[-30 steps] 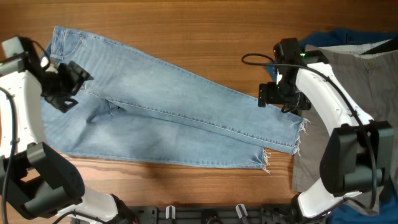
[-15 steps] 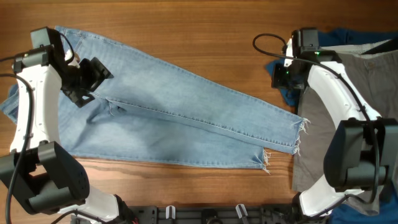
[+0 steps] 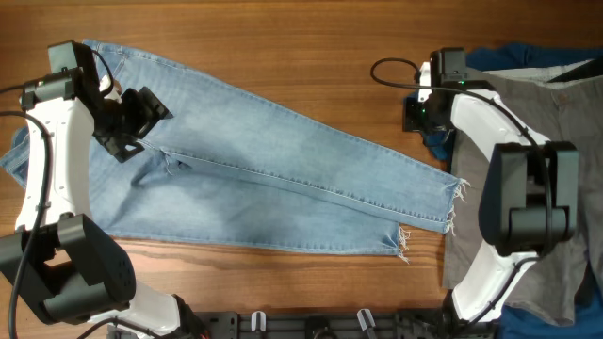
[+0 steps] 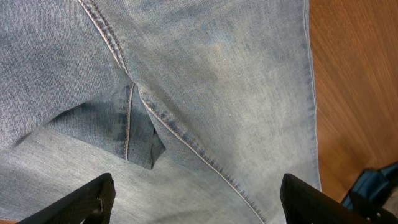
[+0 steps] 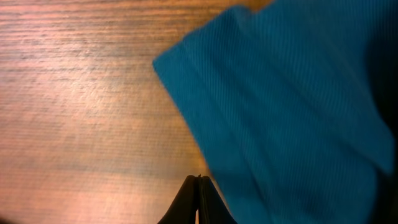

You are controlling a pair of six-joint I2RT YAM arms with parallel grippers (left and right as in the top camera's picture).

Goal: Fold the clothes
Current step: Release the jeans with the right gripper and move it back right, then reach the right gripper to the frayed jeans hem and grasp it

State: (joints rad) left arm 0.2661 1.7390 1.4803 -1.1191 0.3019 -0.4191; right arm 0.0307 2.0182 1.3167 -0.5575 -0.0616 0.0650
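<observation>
Wooden table [image 3: 283, 28] fills the overhead view, with light blue jeans [image 3: 283, 179] spread flat across it and a grey garment [image 3: 556, 104] at its right edge. The left gripper [image 3: 141, 115] hovers over the seat, the right gripper [image 3: 415, 113] past the hems. Left wrist: fingers [image 4: 87, 199] wide apart above denim, holding nothing. Right wrist: fingers [image 5: 199, 198] pinched together on the edge of a dark blue garment [image 5: 298, 112]. Folding looks unstarted; next, the right gripper needs to pull the blue and grey garments away to the right.

The wooden table [image 3: 311, 38] bears jeans [image 3: 283, 179], a grey garment [image 3: 575, 113], a blue garment [image 3: 509, 56].
</observation>
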